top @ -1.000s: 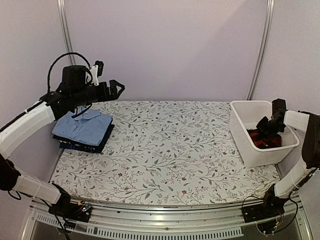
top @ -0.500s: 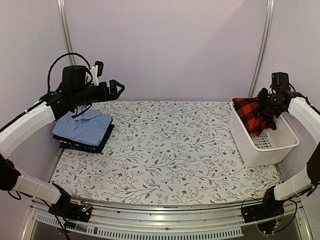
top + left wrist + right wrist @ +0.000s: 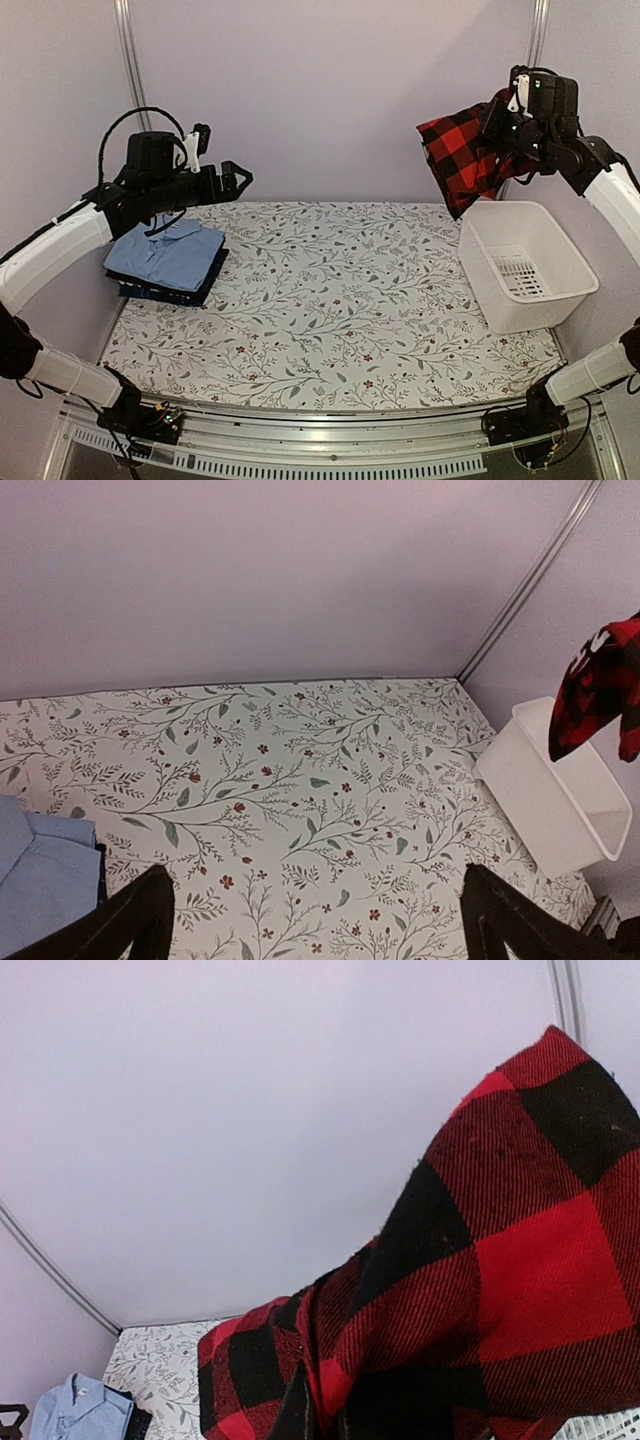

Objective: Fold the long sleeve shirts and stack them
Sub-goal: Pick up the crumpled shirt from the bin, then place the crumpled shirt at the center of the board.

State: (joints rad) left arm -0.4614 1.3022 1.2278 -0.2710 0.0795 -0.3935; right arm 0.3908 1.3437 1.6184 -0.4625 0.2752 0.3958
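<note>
At the left edge of the tabletop (image 3: 330, 300) the light blue collared shirt (image 3: 165, 252) lies folded on top of the dark navy garment (image 3: 170, 292), the two forming a neat stack. The left tool (image 3: 236, 178) hangs above the stack's far side with its jaws spread wide and nothing in them. That is the first risk. If this arm drops or sweeps across to help with the next shirt, a finger could catch the blue collar and drag the top layer off its base.

Further right, high above the far right corner, the right tool (image 3: 507, 125) is clamped shut on the red-and-black checked flannel shirt (image 3: 462, 150). The shirt hangs in a bunched bundle, clear of the tabletop. The grip looks like a pinch on one gathered fold, so a fast swing toward the middle could let the cloth slide out. The shirt might also land crumpled, with sleeves and collar buried and hard to find. In the right wrist view the cloth fills the lower right of the picture and hides the fingers, so that arm has little sight of where it sets the shirt down.

The white plastic basket (image 3: 520, 312) sits below at the right edge. A low-hanging hem could snag its rim and tip or shift it.
</note>
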